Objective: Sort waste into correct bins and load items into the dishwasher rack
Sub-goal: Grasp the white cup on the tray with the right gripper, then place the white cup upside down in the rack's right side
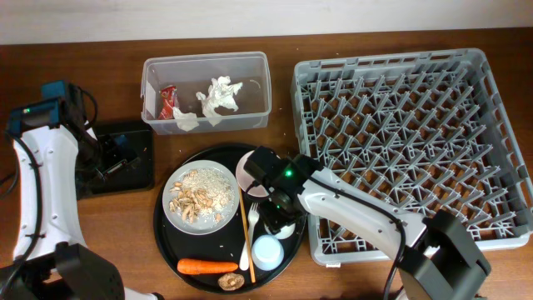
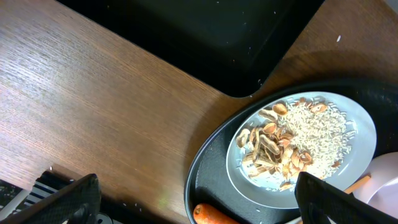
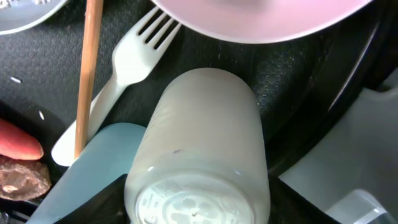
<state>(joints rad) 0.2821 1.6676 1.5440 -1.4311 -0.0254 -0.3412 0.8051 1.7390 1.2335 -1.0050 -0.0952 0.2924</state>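
My right gripper [image 1: 279, 218] is shut on the white cup [image 3: 205, 143], which stands upside down on the round black tray. Beside the cup are the pale blue cup [image 1: 268, 252], white fork [image 3: 134, 59], wooden stick [image 3: 87, 74] and pink-white bowl [image 1: 250, 171]. The white plate [image 1: 176, 218] holds grainy food scraps [image 2: 298, 140]. The carrot [image 1: 206, 267] and brown lump [image 1: 231, 282] lie at the tray's front. My left gripper [image 2: 199, 204] is open and empty over the table by the shallow black tray [image 1: 125, 154]. The clear tub [image 1: 258, 92] holds tissues [image 1: 221, 96] and the red wrapper [image 1: 169, 102].
The grey dishwasher rack [image 1: 408, 142] stands at the right, touching the round black tray's [image 1: 166, 242] right side. The clear tub stands behind that tray. Bare wooden table lies to the left of the round tray and in front of the shallow black tray.
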